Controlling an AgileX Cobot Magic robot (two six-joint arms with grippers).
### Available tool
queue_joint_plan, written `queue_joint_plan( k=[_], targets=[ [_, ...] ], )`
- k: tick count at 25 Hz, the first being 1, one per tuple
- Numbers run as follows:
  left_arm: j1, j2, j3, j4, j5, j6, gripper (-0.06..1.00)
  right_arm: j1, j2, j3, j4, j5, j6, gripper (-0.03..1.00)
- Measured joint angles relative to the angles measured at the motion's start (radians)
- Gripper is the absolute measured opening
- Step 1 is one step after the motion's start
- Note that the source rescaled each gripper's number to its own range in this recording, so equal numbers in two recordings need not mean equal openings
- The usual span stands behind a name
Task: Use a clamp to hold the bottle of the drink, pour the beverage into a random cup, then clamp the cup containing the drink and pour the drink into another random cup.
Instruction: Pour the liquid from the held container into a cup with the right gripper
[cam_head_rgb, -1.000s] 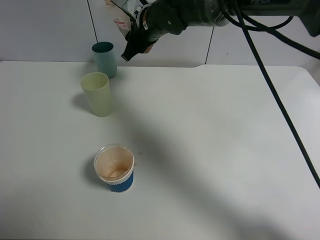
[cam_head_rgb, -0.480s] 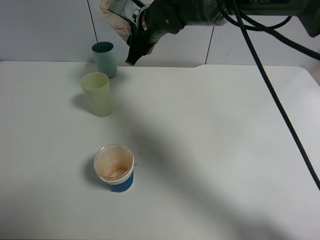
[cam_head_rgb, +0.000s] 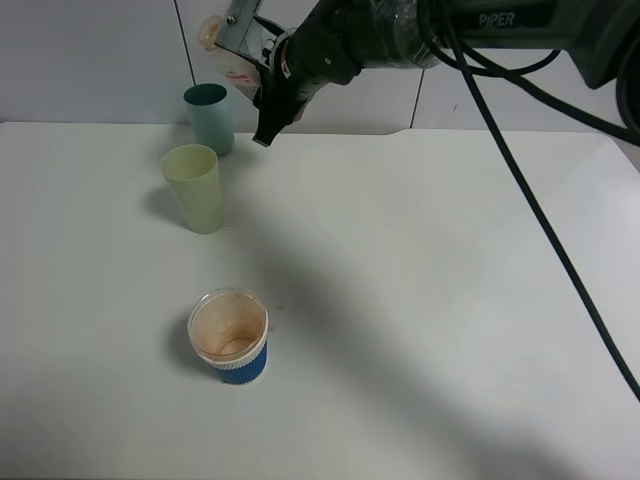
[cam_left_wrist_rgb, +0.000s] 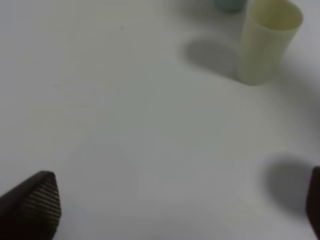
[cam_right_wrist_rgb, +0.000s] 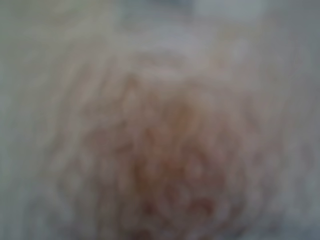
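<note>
- Bottle (cam_head_rgb: 222, 45) is up in the air at the back left of the worktop (cam_head_rgb: 420, 300), tipped well over. From the high camera it sits just above the teal cup (cam_head_rgb: 209, 118).
- Right tool (cam_head_rgb: 255, 70) has reached across the middle and is clamped on the bottle, with one dark finger pointing down beside the label.
- Right wrist cam is pretty much useless, just a blurry pale and brownish smear filling the view, so I can't tell what the drink is doing.
- Teal cup stands upright at the back edge. Yellow cup (cam_head_rgb: 195, 188) is upright just in front of it, close by but not touching.
- Short cup (cam_head_rgb: 229, 337) with the blue sleeve sits well apart, nearer the front. It's upright, with brown staining inside.
- Left tool (cam_left_wrist_rgb: 175, 200) is spread wide with nothing between the fingers, only bare worktop under it.
- Its wrist cam also catches the yellow cup (cam_left_wrist_rgb: 267, 40) and the bottom bit of the teal cup (cam_left_wrist_rgb: 230, 5) behind it.
</note>
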Motion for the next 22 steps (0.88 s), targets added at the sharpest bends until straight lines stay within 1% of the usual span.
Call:
queue_joint_plan(
  k=[3,6,10,17,22],
  targets=[
    [0.0,0.0,0.0,0.0,0.0,0.0,0.98,0.0,0.0,-0.005,0.0,-0.022,-0.027,0.03],
    [0.0,0.0,0.0,0.0,0.0,0.0,0.98,0.0,0.006,-0.005,0.0,-0.034,-0.031,0.03],
    [0.0,0.0,0.0,0.0,0.0,0.001,0.98,0.0,0.039,-0.03,0.001,-0.034,-0.069,0.03],
    [0.0,0.0,0.0,0.0,0.0,0.001,0.98,0.0,0.064,-0.075,0.005,-0.035,-0.085,0.03],
    [0.0,0.0,0.0,0.0,0.0,0.0,0.98,0.0,0.064,-0.079,0.005,-0.052,-0.138,0.03]
  ],
)
